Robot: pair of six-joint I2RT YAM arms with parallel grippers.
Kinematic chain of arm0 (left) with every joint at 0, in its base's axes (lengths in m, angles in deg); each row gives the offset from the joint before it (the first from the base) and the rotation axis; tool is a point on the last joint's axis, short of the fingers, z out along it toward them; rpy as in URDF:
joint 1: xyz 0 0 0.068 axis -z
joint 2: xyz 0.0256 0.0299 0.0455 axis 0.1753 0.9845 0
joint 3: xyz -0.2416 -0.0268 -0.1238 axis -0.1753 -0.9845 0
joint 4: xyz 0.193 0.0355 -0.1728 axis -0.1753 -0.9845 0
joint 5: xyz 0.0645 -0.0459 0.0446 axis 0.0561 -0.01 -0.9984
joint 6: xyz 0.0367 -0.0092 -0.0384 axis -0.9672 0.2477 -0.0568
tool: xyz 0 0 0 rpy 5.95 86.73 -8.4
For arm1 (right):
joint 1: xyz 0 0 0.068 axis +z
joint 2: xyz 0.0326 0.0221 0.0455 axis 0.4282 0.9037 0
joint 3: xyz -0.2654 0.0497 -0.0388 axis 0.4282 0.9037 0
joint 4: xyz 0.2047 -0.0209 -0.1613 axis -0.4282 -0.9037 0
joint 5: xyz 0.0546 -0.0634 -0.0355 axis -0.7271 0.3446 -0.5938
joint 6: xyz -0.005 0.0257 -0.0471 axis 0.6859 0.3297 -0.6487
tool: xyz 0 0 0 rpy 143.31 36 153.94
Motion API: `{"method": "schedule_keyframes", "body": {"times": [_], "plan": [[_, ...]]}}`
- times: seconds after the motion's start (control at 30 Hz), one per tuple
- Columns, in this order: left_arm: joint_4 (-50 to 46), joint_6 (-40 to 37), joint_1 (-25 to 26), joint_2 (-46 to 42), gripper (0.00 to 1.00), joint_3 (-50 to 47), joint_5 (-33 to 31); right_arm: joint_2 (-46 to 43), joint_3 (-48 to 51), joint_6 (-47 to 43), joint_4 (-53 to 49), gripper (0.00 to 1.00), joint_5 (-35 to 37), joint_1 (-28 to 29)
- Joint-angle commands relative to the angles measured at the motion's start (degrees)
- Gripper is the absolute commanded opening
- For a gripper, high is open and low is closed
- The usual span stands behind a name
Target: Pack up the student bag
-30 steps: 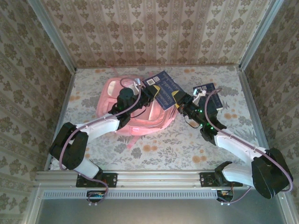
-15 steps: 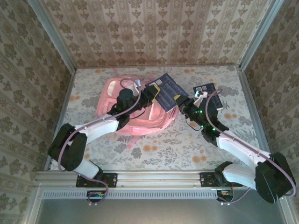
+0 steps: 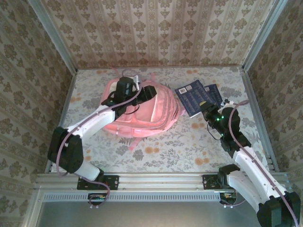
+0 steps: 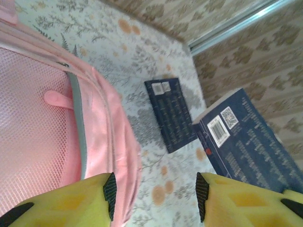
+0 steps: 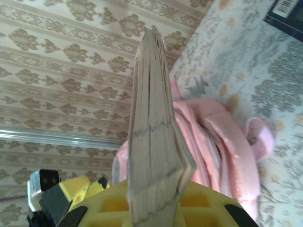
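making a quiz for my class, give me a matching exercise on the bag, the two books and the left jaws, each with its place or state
1 student bag
2 larger book
3 smaller book
4 left jaws

a dark blue, flat on the table
b open, nothing between them
c clamped in the right jaws
d pink, on the table

Pairs: 1-d, 2-c, 3-a, 4-b
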Motion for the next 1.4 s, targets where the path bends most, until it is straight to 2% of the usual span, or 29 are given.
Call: {"method": "schedule_keyframes", "body": {"times": [0.0,0.13,0.37,0.6,0.9,1.17,1.37], "plan": [[-9.1,-8.3,-0.3,5.8,0.49,4.6,4.6,-2.7,0.7,-2.2,-2.0,0.0,-3.9,-1.0],[-9.5,-9.1,-0.3,11.2,0.46,7.3,8.7,-4.0,1.3,-2.7,-2.9,0.0,-6.8,-2.4],[-9.2,-9.2,-0.1,13.8,0.45,7.2,9.6,-4.9,2.1,-2.8,-2.9,0.0,-9.7,-3.7],[-10.5,-10.3,-0.1,14.8,0.44,7.6,9.5,-4.6,2.6,-2.9,-2.2,0.0,-10.7,-4.5],[-12.1,-12.6,-2.4,10.8,0.46,7.7,8.0,-4.3,2.8,-3.7,-2.2,0.0,-11.1,-4.7],[-12.9,-12.4,-3.3,12.6,0.48,8.4,6.6,-3.8,2.7,-3.5,-1.7,0.0,-11.6,-4.7],[-11.5,-10.9,-2.7,15.0,0.48,9.0,8.1,-3.0,3.1,-3.6,-1.1,0.0,-12.2,-4.7]]}}
